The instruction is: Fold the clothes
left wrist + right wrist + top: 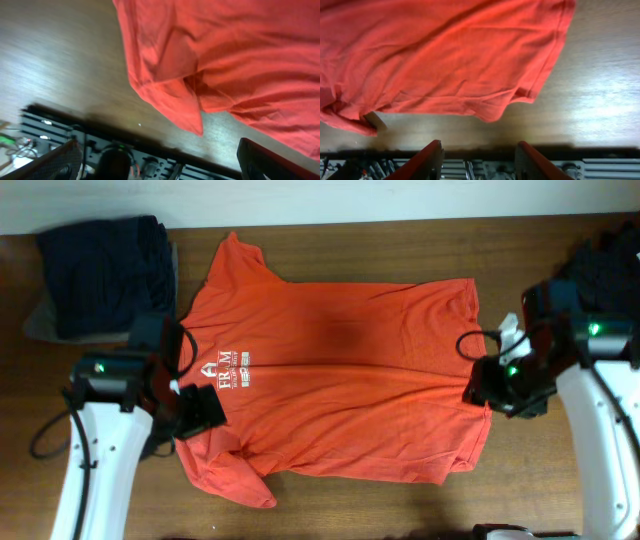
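The clothes' orange-red T-shirt (340,380) lies spread flat on the wooden table, its white lettering (228,368) toward the left. My left gripper (200,415) hovers over the shirt's lower left part by the sleeve. In the left wrist view that gripper (165,162) is wide open with nothing between its fingers (270,160), and the sleeve (175,100) lies ahead of them. My right gripper (492,387) is at the shirt's right hem. In the right wrist view it (480,160) stands open and holds nothing, a short way back from the hem edge (495,112).
A folded pile of dark navy clothes (105,275) sits at the back left on a grey piece. More dark fabric (610,260) lies at the back right behind the right arm. Bare wood (540,480) shows along the front right.
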### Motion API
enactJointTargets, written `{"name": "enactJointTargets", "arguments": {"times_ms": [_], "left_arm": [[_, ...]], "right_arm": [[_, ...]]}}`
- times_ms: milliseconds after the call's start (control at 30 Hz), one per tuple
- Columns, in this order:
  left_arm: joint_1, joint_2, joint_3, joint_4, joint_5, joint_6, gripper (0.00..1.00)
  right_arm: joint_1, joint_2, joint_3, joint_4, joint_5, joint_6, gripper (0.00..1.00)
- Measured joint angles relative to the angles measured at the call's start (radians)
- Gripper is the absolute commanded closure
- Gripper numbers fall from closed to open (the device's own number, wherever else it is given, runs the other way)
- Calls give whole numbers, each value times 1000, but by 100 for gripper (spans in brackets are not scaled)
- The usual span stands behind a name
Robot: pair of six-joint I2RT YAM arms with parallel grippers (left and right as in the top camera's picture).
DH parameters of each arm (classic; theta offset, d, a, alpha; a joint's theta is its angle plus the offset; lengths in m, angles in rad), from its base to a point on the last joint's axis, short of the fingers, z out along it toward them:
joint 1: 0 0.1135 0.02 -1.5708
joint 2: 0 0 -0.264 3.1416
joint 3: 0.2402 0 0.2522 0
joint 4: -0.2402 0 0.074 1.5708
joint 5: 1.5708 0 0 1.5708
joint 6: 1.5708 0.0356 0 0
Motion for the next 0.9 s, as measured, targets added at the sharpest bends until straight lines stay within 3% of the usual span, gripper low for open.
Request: {"name": "enactJointTargets", "arguments": {"times_ms": [467,900], "left_arm": [[-2,-45,-480,237,188,-91,1],[-156,-46,-627,345,166,-403,1]], "right_arm": [[0,-57,-289,181,-121,2,47],[0,-57,-330,277,-126,1,48]]}}
